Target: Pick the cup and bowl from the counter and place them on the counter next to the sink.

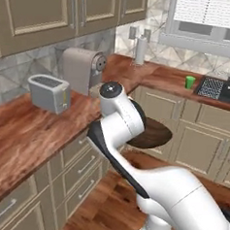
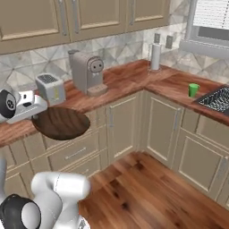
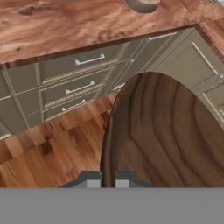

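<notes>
While you carry the bowl: the job looks to me about half done, with one of the two things in place and the other in the air.
Cup: the green cup stands upright on the counter just beside the sink, on the side toward the room's corner. You can count this part as finished, as far as I can judge.
Bowl: the dark wooden bowl hangs over the floor in front of the drawers, well apart from the sink and past the corner from it. It touches no surface.
Gripper: your gripper is clenched on the bowl's rim. In the hand view the rim edge runs down between the two finger tips, with the bowl's inside spreading to one side.
Sink: the dark basin and its wire rack sit at the far end of the counter run, under the window.
Landing spot: bare wood shows between the cup and the corner, on the cup's side of the sink. That looks to me like the place to aim for.
Left to do: bring the bowl across to the sink, lower it onto the counter near the cup, and let go.
</notes>
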Available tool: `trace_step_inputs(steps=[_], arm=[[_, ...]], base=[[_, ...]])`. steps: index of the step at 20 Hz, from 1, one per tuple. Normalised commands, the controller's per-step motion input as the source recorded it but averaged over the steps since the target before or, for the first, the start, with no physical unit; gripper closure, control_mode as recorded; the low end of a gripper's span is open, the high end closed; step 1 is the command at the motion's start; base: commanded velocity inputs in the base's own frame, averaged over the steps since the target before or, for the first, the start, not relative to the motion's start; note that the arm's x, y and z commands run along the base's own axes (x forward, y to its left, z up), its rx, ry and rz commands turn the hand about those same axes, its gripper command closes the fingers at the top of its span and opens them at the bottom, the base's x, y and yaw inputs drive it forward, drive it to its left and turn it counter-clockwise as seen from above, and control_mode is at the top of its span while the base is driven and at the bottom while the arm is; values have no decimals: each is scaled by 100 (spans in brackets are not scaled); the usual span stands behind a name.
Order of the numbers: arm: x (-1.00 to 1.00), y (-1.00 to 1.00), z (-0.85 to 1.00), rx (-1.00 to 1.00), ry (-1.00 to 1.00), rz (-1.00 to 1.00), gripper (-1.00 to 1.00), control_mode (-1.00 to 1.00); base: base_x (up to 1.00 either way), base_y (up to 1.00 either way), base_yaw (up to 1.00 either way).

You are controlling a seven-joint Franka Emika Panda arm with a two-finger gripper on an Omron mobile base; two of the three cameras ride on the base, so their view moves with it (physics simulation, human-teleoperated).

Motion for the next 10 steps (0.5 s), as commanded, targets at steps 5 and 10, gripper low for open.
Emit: trace_step_inputs(steps=[5, 10], arm=[[0, 0, 0, 0, 0, 0, 100, 100], [0, 0, 0, 0, 0, 0, 100, 100]], base=[[35, -87, -53], [35, -84, -55]])
